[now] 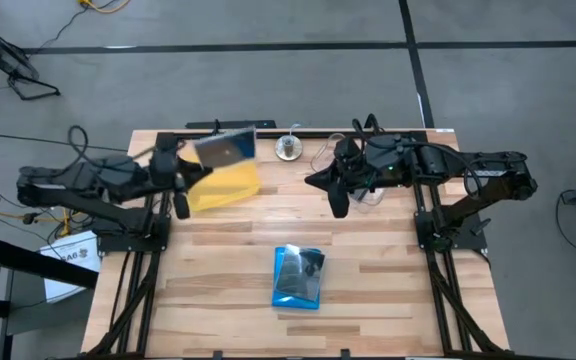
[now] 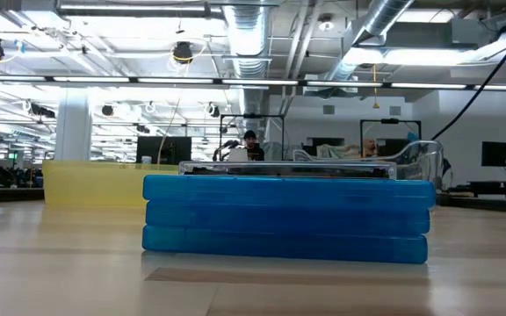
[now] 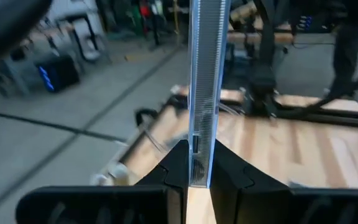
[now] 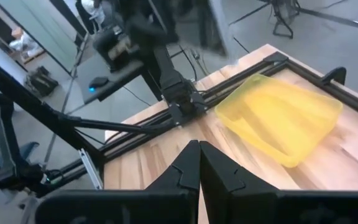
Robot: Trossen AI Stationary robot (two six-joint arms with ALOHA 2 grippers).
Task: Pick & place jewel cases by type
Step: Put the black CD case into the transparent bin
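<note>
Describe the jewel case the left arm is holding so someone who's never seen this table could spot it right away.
Start at the yellow tray at the table's far left. Just above it, the left gripper is shut on a clear jewel case, held in the air over the tray's far edge. Unlike the stack of blue cases lying flat near the table's middle, it is see-through and off the table.

A clear jewel case (image 1: 226, 148) is held up above the table's far left. A stack of blue jewel cases (image 1: 297, 277), one clear case on top, lies near the table's centre front.
</note>
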